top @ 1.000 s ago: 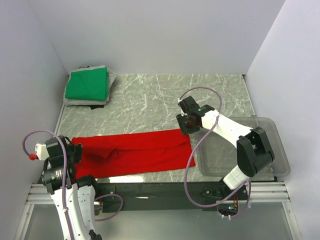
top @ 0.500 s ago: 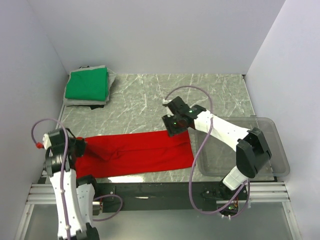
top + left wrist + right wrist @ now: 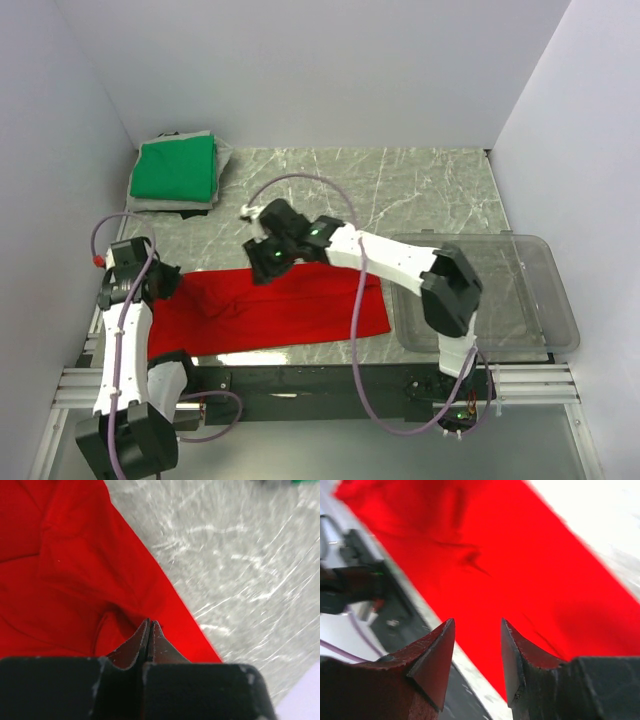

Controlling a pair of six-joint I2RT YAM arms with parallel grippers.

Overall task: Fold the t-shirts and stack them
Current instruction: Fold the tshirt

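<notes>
red t-shirt [image 3: 285,308] lies spread below the right end effector [image 3: 264,263].

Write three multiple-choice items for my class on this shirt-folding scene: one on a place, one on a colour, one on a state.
1. Where does the folded green t-shirt lie?
A. at the table's far left corner
B. at its near right corner
C. at its middle

2. What colour is the t-shirt that the left gripper pinches?
A. green
B. grey
C. red

3. How does the right gripper stand?
A. shut on cloth
B. open, holding nothing
C. shut, empty

Key:
1 A, it sits where the far and left walls meet.
2 C, the red t-shirt puckers at the shut jaws in the left wrist view.
3 B, its jaws stand apart above the red cloth with nothing between them.
</notes>
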